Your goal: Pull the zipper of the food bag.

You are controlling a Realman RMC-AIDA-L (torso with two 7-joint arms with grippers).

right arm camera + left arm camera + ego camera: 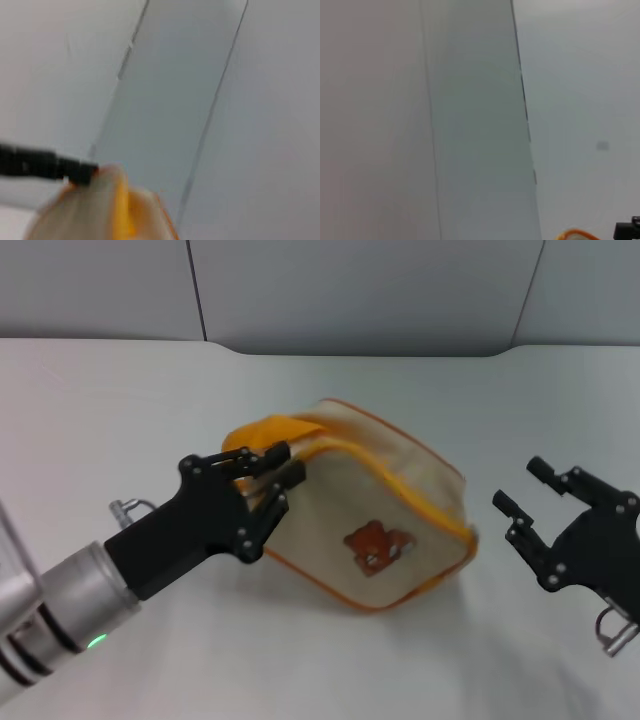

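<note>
One food bag (pixel 375 515) lies on the surface (pixel 100 420); the left hand (pixel 272 472) is clenched on its orange strap (pixel 268 430), the right hand (pixel 520 488) released beside it.

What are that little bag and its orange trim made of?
The food bag looks like beige canvas or similar woven cloth: matte, soft, slightly slumped. Its orange edging and strap seem fabric too, perhaps smoother. The left gripper at the strap looks like black hard plastic or metal.

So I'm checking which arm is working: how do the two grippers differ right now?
The left gripper is at the bag's orange-strapped end, jaws nearly closed; the right gripper is clear of the bag on its other side, jaws open and empty. Both are black.
</note>
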